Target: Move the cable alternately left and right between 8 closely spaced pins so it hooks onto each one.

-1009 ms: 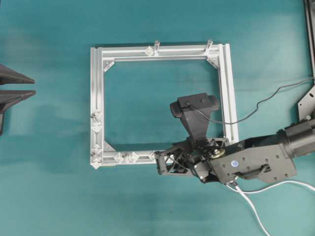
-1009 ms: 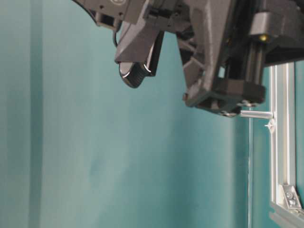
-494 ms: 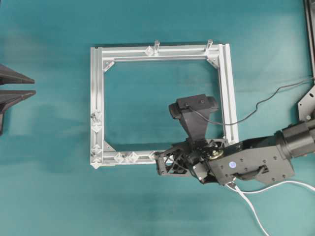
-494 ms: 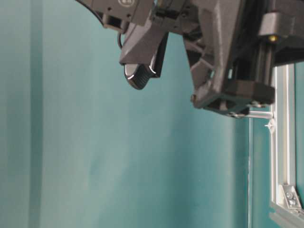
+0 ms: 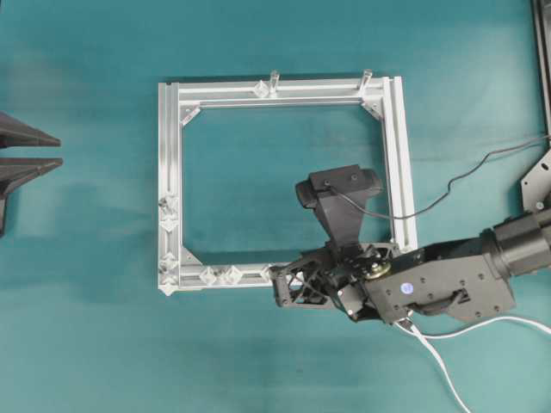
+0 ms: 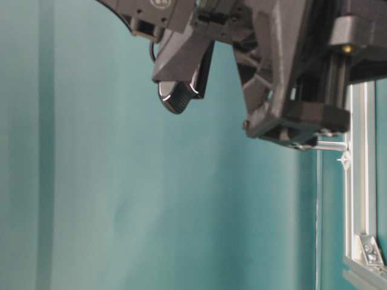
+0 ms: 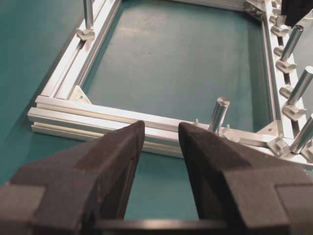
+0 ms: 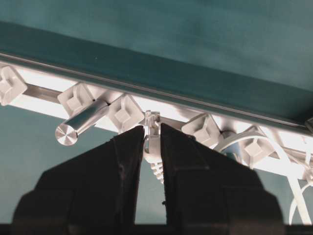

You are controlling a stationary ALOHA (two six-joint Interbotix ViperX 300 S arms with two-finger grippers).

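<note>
My right jaws (image 8: 152, 147): pinching the small whitish plug (image 8: 152, 139) at the free end of the cable, low in the middle of the wrist view; the plug's ribbed boot shows in the slot between my two dark fingers (image 8: 122, 161).
My left jaws (image 7: 161, 142): spread wide and holding nothing, parked at the left edge of the overhead view (image 5: 26, 151), well apart from the frame.
The cable (image 5: 439, 357): white, leaving from under my right arm at the lower right of the overhead view and running off the bottom edge; white loops already lie around the studs at the right edge of the wrist view (image 8: 293, 196).
The pins (image 8: 126, 113): diamond-shaped studs in a row along the frame rail (image 8: 205, 105), right in front of my fingertips; more pairs sit at the lower left corner of the frame in the overhead view (image 5: 219, 276).
Risk, slipping: I judge my hold to be on the plug only, so a sideways pull could twist it out of my pinch.
Risk, snagging: the plug tip sits just beside a stud and a metal post (image 8: 80, 125); swinging too low could jam it against either.
Risk, skipped pin: the studs stand close, so a wide sweep might pass two at once.
Risk, undoing: slack behind me could lift the loops already hooked.
Risk, frame: dragging hard may shift the frame on the bench (image 5: 86, 344).
</note>
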